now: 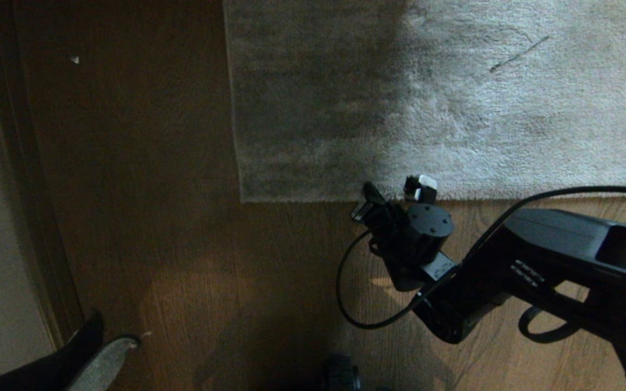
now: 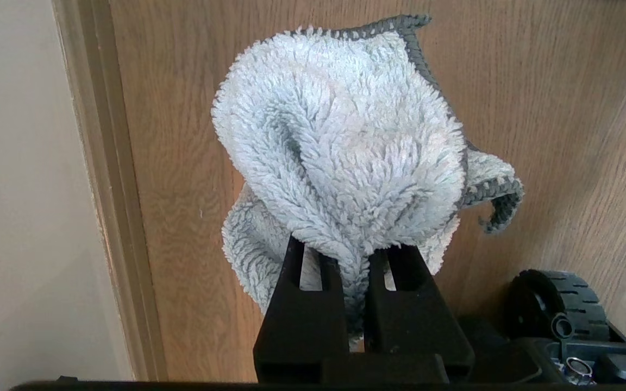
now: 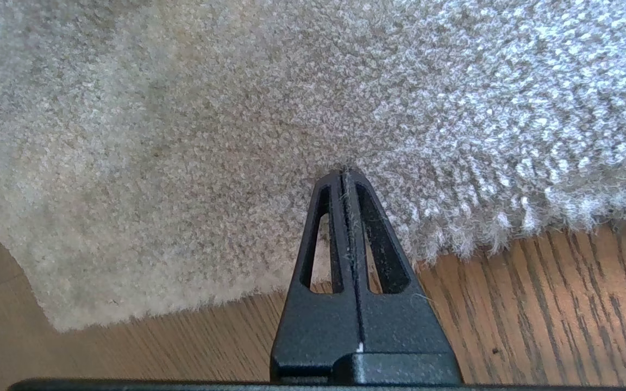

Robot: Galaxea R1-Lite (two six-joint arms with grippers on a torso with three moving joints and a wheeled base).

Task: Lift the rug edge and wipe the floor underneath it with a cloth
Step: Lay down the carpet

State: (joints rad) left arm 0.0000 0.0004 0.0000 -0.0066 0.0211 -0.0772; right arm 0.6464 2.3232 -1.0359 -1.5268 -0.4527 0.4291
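The rug [image 1: 443, 103] lies flat, so nothing is wiped. The left gripper [image 2: 354, 255] grips the cloth [image 2: 340, 157]; the right gripper [image 3: 348, 176], pressed closed and empty, sits at the rug edge [image 3: 454, 247] near its corner

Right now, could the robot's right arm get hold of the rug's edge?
Probably yes. The right gripper hangs over the rug edge with nothing between, but its fingers are shut and must open first.

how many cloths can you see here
1: the cloth is bunched in the left end effector, above the floor beside the wall. More could be hidden outside the views.
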